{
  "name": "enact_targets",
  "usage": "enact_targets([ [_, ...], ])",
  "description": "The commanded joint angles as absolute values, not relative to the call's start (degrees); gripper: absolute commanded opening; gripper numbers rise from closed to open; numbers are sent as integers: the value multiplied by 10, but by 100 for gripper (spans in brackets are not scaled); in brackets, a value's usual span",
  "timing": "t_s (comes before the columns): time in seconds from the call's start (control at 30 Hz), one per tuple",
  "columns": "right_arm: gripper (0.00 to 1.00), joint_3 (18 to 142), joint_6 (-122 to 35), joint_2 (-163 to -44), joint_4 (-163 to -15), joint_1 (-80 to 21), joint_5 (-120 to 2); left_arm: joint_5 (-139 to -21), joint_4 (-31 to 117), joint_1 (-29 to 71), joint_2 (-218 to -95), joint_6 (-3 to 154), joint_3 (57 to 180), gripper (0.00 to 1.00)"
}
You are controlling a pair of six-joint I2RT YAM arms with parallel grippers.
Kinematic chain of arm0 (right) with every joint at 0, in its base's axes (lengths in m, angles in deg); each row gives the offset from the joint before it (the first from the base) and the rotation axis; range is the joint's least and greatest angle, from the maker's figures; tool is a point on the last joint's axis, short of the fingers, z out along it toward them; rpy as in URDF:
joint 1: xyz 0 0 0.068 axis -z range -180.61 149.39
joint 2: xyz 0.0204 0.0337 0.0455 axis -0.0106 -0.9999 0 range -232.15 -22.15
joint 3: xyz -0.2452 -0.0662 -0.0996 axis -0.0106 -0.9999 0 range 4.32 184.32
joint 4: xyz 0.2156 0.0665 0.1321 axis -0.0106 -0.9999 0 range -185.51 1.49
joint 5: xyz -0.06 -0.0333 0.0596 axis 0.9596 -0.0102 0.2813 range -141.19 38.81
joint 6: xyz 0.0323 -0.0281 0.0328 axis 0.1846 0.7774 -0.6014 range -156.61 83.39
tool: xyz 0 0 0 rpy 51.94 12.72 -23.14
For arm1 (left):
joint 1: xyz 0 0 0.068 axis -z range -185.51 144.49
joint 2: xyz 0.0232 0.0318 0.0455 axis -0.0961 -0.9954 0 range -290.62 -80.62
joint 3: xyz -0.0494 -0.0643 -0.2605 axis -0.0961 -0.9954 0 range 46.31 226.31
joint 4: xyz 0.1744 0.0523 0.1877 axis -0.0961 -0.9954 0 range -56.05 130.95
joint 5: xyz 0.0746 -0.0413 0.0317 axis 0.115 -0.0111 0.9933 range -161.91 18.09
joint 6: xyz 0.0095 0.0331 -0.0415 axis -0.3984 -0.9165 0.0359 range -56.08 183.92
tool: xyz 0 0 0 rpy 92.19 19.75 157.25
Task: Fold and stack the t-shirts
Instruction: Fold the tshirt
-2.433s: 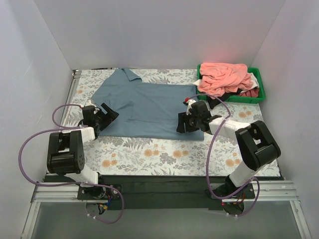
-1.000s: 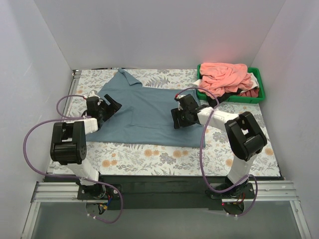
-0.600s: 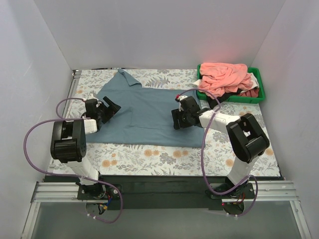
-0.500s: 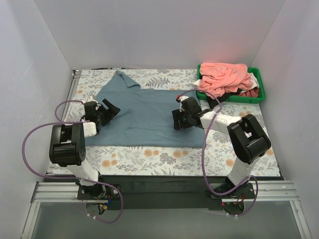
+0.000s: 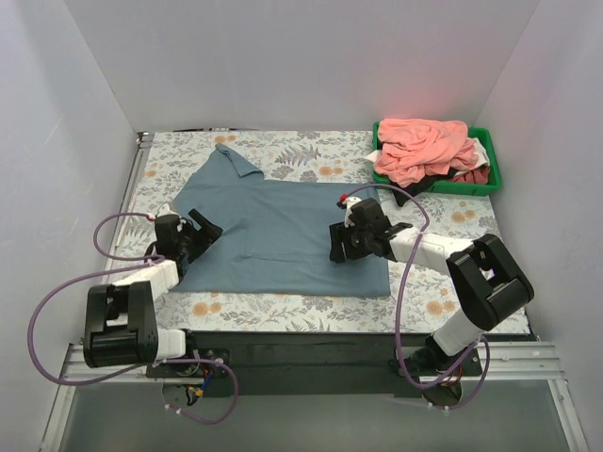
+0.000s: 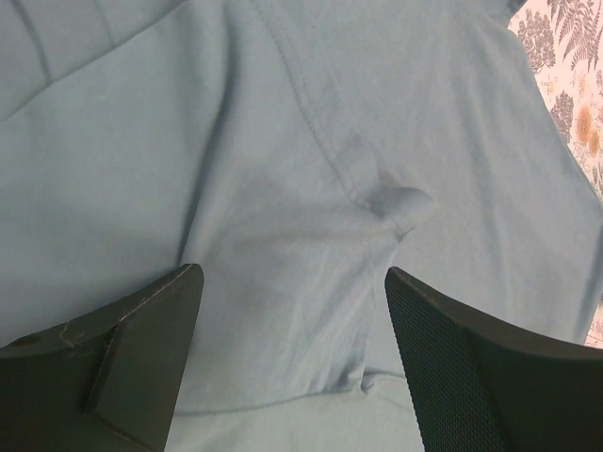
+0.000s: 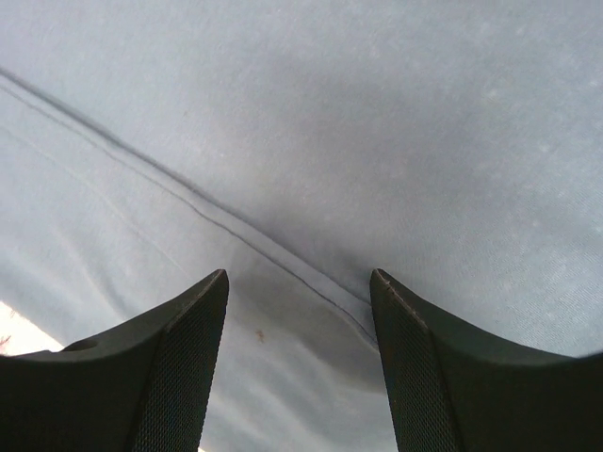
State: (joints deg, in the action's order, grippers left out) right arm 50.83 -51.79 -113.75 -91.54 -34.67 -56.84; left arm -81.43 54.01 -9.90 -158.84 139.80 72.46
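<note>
From where I stand, the job looks barely begun. One large grey-blue shirt [image 5: 273,226] lies flat on the worktop [image 5: 283,306], just to the left of the green bin [image 5: 493,176]. Its collar [image 5: 236,160] is at the corner farthest from the bin. I see one side of it folded over onto the body. The body is partly doubled over, with a few soft wrinkles and one sleeve lying out on the side away from the bin.

The right gripper [image 5: 345,243] sits low over the shirt's edge nearest the bin. Its jaws are spread wide with nothing between them but the cloth and a seam [image 7: 236,235] running underneath. The left gripper [image 5: 200,233] is at the shirt's opposite edge, the one farthest from the bin. Its jaws are also wide apart and hold nothing. I cannot tell whether either one actually touches the fabric.

Inside the bin the rest of the laundry waits in a heap. Salmon-pink shirts [image 5: 419,146] are mounded on top, with a white piece [image 5: 479,155] and a dark red piece [image 5: 476,175] showing at the bin's right end. None of it is sorted or flattened.

I see no stack of folded shirts anywhere around the bin. So, as I judge it, the first shirt is laid out and already partly folded. Finishing folding that shirt, starting a stack, and going through everything in the bin all remain to be done.
</note>
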Motion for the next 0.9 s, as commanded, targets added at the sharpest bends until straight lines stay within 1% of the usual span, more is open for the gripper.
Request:
enact_targets([
  [0.0, 69, 469, -545, -1139, -1004, -359, -605, -779, 499, -103, -1531, 1394, 696, 78],
  [0.13, 69, 469, -545, -1114, -1020, -369, -603, -771, 489, -103, -1476, 1399, 682, 78],
  [0.33, 69, 526, -533, -1079, -1038, -370, -566, -788, 511, -99, -1479, 1400, 717, 77],
  [0.47, 71, 578, -517, -1095, -1038, -370, -528, -758, 555, -65, -1522, 1382, 758, 77],
  [0.5, 71, 586, -515, -1100, -1036, -370, -523, -748, 556, -39, -1554, 1377, 771, 77],
  [0.57, 71, 610, -507, -1117, -1027, -370, -522, -730, 558, -17, -1588, 1364, 819, 77],
  [0.6, 71, 617, -503, -1124, -1023, -370, -524, -729, 558, -8, -1626, 1361, 834, 77],
  [0.63, 71, 622, -502, -1135, -1016, -371, -528, -737, 560, -6, -1643, 1362, 862, 77],
  [0.87, 71, 627, -497, -1187, -964, -371, -552, -745, 562, -6, -1784, 1356, 949, 77],
])
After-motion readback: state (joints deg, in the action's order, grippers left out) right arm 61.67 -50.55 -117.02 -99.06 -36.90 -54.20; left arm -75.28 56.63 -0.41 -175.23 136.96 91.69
